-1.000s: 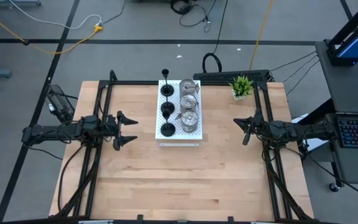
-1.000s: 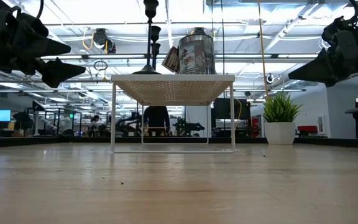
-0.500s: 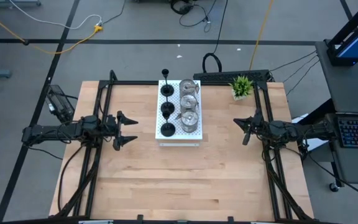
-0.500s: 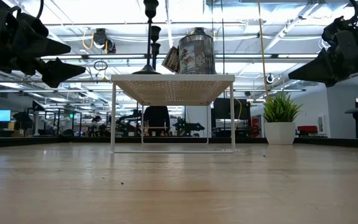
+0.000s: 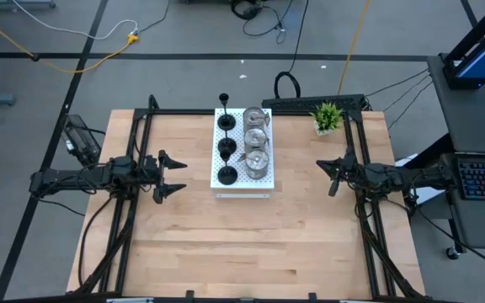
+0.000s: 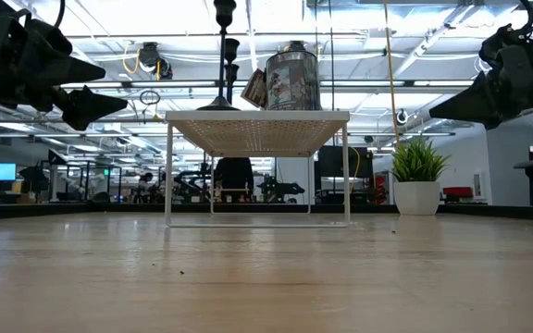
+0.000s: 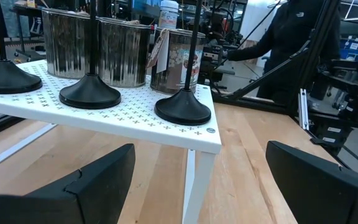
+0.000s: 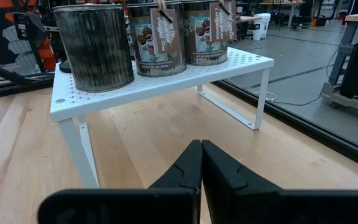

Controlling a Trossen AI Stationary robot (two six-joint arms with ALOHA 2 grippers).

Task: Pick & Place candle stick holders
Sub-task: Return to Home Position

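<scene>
Three black holders with round bases and thin stems (image 5: 226, 149) (image 7: 183, 107) and three squat silver holders (image 5: 257, 141) (image 8: 96, 45) stand by their bases on a white perforated shelf (image 5: 242, 187) at the table's far middle. My left gripper (image 5: 173, 175) (image 7: 194, 186) hangs open above the table, left of the shelf, and is empty. My right gripper (image 5: 333, 175) (image 8: 201, 163) hangs shut above the table, right of the shelf, and is empty.
A small green potted plant (image 5: 327, 117) (image 6: 418, 176) stands at the far right of the table. Black frame rails (image 5: 133, 143) run along the table's left and right sides. A person in dark clothes (image 7: 291, 37) stands beyond the table.
</scene>
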